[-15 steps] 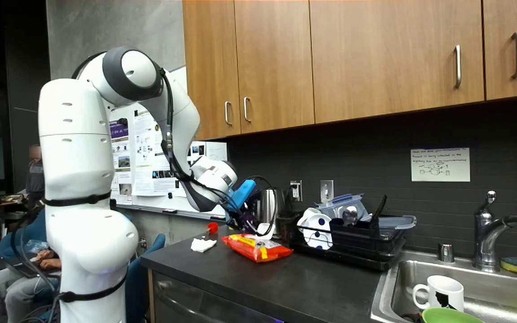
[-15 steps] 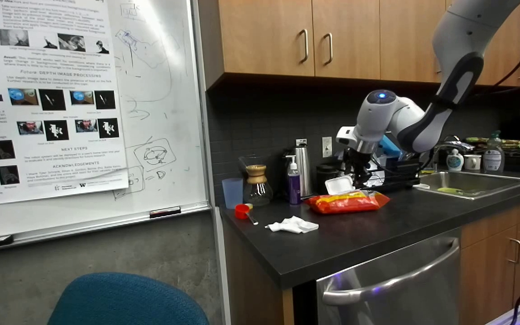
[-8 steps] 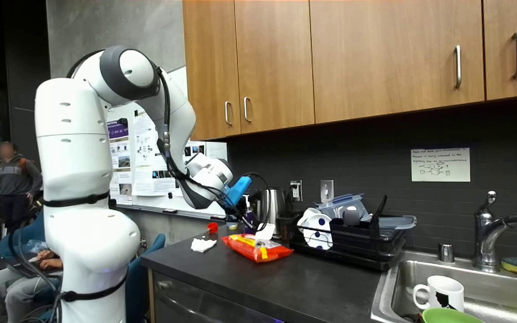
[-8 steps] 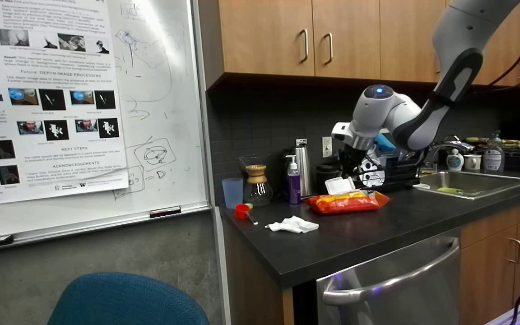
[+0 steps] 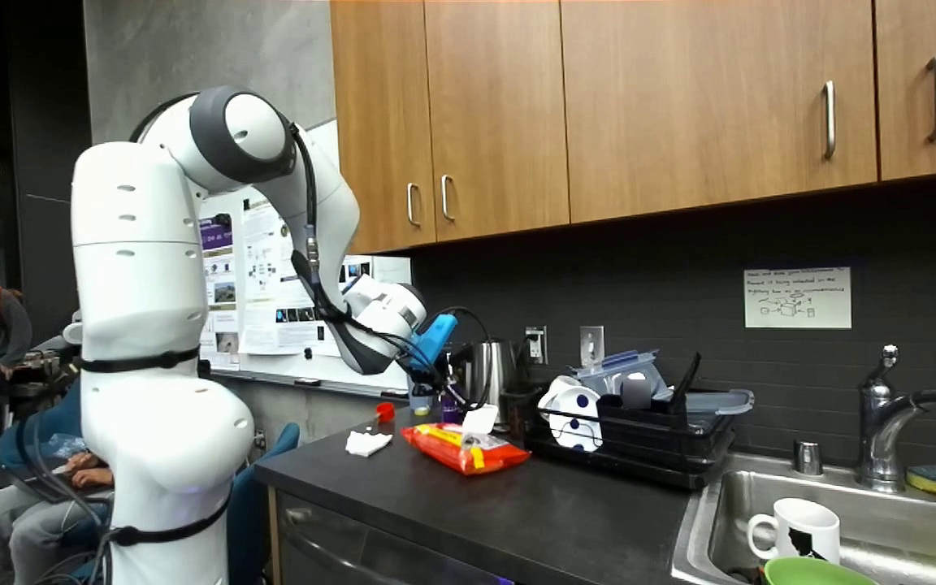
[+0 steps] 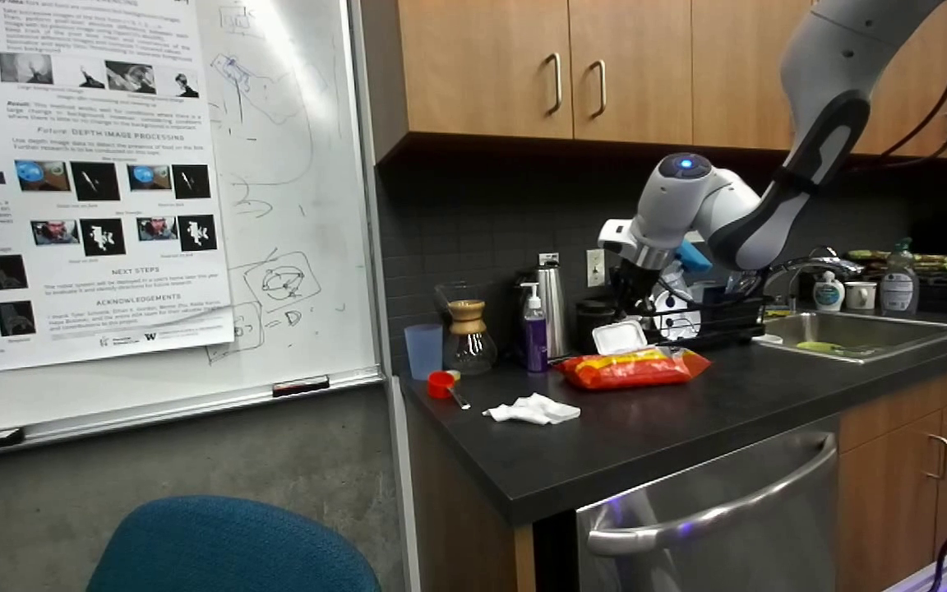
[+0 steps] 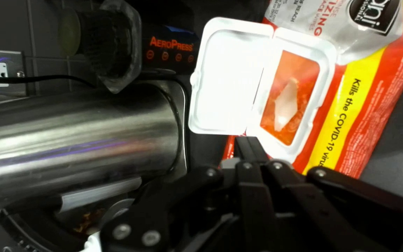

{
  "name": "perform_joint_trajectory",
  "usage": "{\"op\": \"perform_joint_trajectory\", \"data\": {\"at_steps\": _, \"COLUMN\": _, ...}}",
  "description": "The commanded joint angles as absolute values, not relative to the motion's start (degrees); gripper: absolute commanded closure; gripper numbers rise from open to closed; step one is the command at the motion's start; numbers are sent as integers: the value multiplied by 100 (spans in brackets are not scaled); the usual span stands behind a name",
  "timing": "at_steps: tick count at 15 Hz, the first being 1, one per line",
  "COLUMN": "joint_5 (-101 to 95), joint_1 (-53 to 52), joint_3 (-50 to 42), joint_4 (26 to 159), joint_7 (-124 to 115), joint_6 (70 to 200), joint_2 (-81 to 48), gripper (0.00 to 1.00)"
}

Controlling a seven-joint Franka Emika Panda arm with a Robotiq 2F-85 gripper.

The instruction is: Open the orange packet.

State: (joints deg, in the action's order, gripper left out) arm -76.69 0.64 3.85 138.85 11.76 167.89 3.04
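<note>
Behind the orange packet (image 5: 456,453) stand a bottle (image 5: 451,412) and jug (image 5: 502,374).

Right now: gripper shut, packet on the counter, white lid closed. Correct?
Not quite. The white lid is flipped open, as the wrist view shows. The rest stands: gripper shut, packet on the counter.

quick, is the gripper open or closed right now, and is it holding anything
Gripper: closed, fingertips together, nothing visible between them; the orange packet is not in its grip.
</note>
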Motion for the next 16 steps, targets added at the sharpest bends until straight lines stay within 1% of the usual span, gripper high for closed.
{"op": "perform_joint_trajectory", "data": {"at_steps": 1, "joint_5": -7943, "joint_1": 66, "joint_3": 395, "joint_4": 13517, "joint_7": 1029, "joint_6": 16885, "joint_2": -61, "gripper": 100}}
{"op": "perform_joint_trajectory", "data": {"at_steps": 16, "joint_5": -8321, "joint_1": 139, "joint_3": 257, "joint_4": 12648, "joint_7": 949, "joint_6": 16918, "joint_2": -1069, "gripper": 100}}
